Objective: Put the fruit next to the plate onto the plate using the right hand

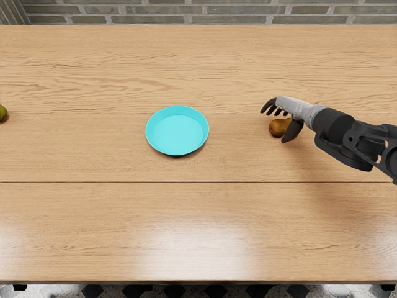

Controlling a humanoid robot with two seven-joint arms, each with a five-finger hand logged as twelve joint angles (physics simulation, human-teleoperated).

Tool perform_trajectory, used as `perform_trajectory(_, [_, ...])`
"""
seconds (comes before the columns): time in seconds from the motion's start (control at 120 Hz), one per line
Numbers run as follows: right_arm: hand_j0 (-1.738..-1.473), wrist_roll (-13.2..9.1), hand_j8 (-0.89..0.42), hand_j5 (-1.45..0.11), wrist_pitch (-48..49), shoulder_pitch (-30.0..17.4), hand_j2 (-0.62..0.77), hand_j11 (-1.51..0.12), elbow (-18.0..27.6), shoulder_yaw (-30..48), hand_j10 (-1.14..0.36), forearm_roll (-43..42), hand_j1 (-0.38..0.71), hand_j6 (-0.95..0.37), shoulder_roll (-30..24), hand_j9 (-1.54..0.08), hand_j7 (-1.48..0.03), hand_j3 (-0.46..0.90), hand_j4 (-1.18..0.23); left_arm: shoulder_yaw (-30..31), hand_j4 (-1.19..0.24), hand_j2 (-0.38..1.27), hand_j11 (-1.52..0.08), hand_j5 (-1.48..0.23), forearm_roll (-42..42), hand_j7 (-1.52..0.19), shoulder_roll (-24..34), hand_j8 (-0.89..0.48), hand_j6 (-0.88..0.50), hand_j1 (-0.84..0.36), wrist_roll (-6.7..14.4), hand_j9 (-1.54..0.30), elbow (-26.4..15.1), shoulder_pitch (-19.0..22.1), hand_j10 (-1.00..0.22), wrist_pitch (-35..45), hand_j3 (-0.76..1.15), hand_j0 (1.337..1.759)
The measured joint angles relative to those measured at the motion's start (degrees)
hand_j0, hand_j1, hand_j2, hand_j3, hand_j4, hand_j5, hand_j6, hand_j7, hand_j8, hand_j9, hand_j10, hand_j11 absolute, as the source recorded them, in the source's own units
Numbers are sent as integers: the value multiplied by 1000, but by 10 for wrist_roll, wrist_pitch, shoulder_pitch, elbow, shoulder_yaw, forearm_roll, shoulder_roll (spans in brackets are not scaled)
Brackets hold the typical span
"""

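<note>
- The right hand (pixel 286 113) is reaching in from the picture's right edge on its dark arm and is hovering right at the brown fruit (pixel 278 127).
- Its fingers (pixel 270 107) are spreading loosely above the fruit's far side, while the thumb (pixel 292 131) is hanging down on the fruit's right. Nothing is being gripped, so the hand is open.
- From this angle it is not clear whether the thumb is touching the fruit's skin or sitting just beside it.
- The fruit is lying on the wooden table (pixel 198 217), to the right of the blue plate (pixel 177 131) and apart from it, with bare wood showing between them.
- The plate is sitting near the middle of the table and is holding nothing.
- A second, greenish fruit (pixel 2 113) is peeking in at the left edge, well apart from the plate. The brown one is probably the fruit the task means, since it is nearer the plate and under the hand.
- The left arm is not showing.
- As a judgement of progress, the reach is looking about finished, but the grasp is not yet made. Lifting, carrying leftward to the plate and letting go are all remaining.
</note>
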Motion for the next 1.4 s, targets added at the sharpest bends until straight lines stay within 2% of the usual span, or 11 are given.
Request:
perform_trajectory(0.558, [-1658, 0, -467, -544, 3, 1, -80, -562, -17, -6, -394, -1, 165, -440, 8, -546, -562, 0, -451, 0, -21, 4, -27, -27, 0, -27, 0, -21, -21, 325, 0, -27, 0, 0, -21, 0, 0, 1658])
perform_trajectory(0.908, [-1658, 1, -481, -609, 4, 2, -90, -643, -22, -11, -415, -1, 241, -497, 11, -616, -635, 0, -513, 0, -21, 5, -27, -27, 0, -27, 0, -21, -21, 325, 0, -27, 0, 0, -21, 0, 0, 1658])
perform_trajectory(1.267, [-1653, 1, -427, -722, 4, 1, 29, -772, -23, -15, -358, 0, 298, -447, 11, -732, -737, 0, -582, 0, -21, 5, -27, -27, 0, -27, 0, -21, -21, 325, 0, -27, 0, 0, -21, 0, 0, 1658])
perform_trajectory(1.4, [-1652, 2, -454, -764, 4, 1, 67, -811, -24, -18, -387, 0, 293, -441, 11, -776, -784, 0, -620, 0, -21, 5, -27, -27, 0, -27, 0, -21, -21, 325, 0, -27, 0, 0, -21, 0, 0, 1658])
